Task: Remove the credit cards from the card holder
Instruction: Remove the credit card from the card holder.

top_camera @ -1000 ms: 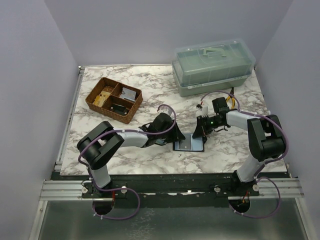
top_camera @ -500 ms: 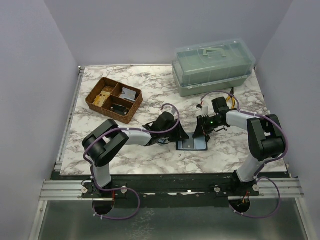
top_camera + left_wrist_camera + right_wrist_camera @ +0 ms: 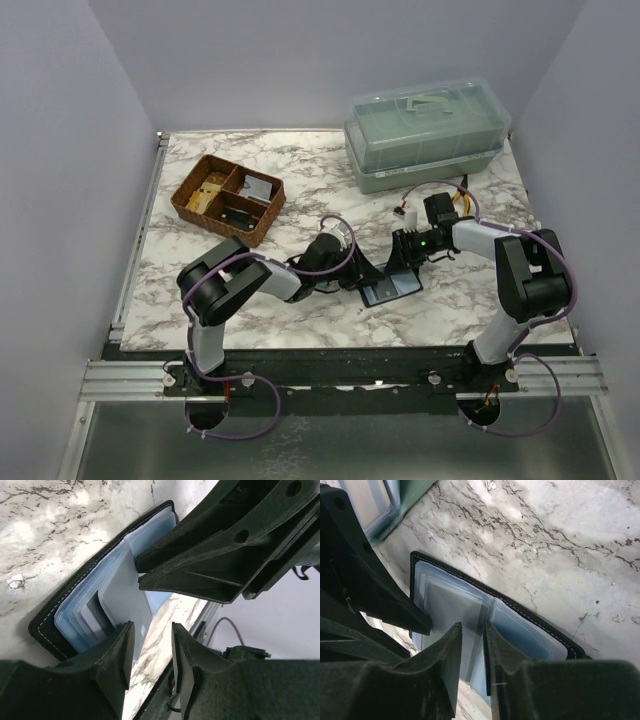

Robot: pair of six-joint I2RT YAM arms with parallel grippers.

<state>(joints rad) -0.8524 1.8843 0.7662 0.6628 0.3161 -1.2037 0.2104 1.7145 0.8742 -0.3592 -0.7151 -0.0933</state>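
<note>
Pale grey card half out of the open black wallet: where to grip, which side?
Pinch the pale grey rectangular card by its exposed end, jaws above and below, coming from the left gripper side. It is tilted up from the open black bifold wallet; the rest seems tucked among pale blue sleeves.

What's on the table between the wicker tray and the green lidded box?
Nothing: the top external view shows bare marble table between the wicker tray and the lidded box.
</note>
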